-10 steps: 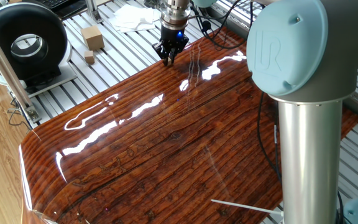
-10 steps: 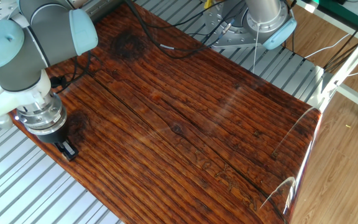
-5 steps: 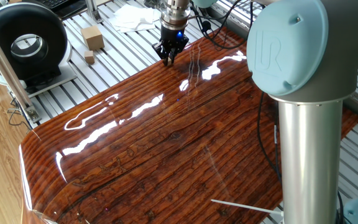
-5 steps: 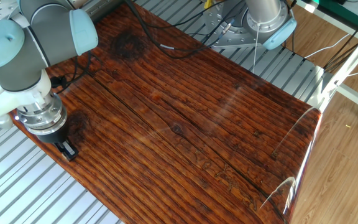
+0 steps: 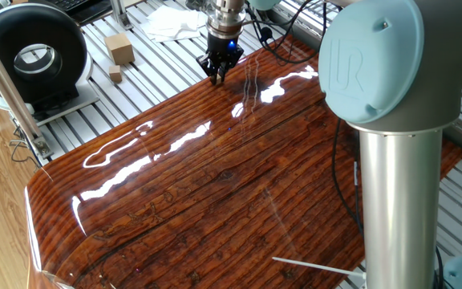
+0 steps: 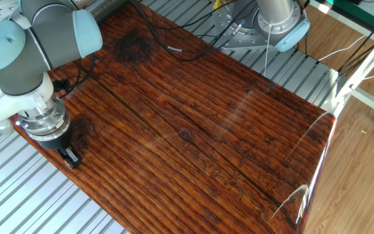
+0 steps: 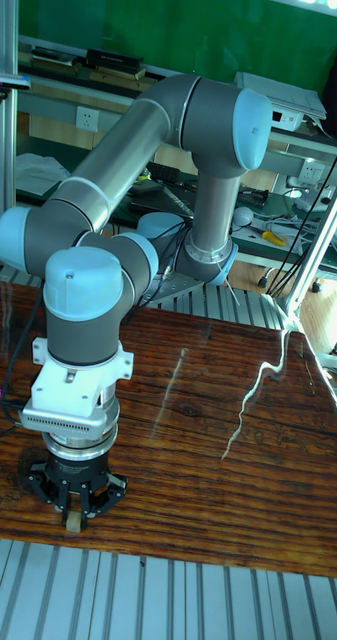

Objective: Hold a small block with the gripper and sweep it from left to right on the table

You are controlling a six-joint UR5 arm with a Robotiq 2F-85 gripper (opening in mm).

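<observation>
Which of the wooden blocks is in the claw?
The tiny cube, pinched between the claw's fingers at the table edge. The big block and small block sit loose on the slatted base.

Glossy reddish-brown table (image 5: 215, 177) with striped grain; grey and light-blue arm (image 7: 138, 140); light-tan small block (image 7: 75, 522).

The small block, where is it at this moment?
In the tall fixed view the small block sits between the fingers of the gripper, at the near left edge of the table.
</observation>
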